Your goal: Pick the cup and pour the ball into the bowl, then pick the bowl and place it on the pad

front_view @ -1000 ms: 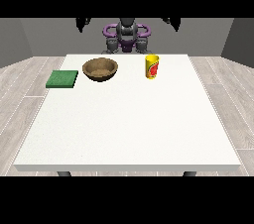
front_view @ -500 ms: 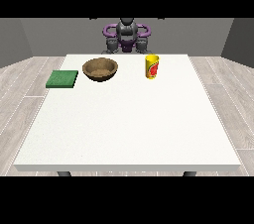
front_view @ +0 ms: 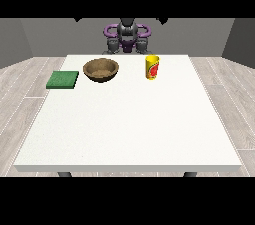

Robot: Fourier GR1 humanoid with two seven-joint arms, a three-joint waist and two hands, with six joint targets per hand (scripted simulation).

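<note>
Cup: a yellow cylindrical cup with a red label (front_view: 152, 66) stands upright on the large white table (front_view: 129, 124), in the far part of it, right of centre in the front view. Its contents cannot be made out from this angle, so no ball is seen. Left of the cup, apart from it, sits a brown round wooden bowl (front_view: 100, 69), upright, its opening facing up; the inside looks a lighter brown, with no object discernible in it. Further left again, near the table's left edge and not touching the bowl, lies a flat green square pad (front_view: 63, 79). The three items form a rough row along the far side, pad, bowl, cup from view's left to view's right. The robot (front_view: 127, 35) is at the table's far edge, behind the gap between bowl and cup, its grey torso and purple body loops in view. Only the dark tips of both hands show at the top edge of this view, so whether the fingers are spread or curled cannot be told. Nothing touches cup, bowl or pad.
</note>
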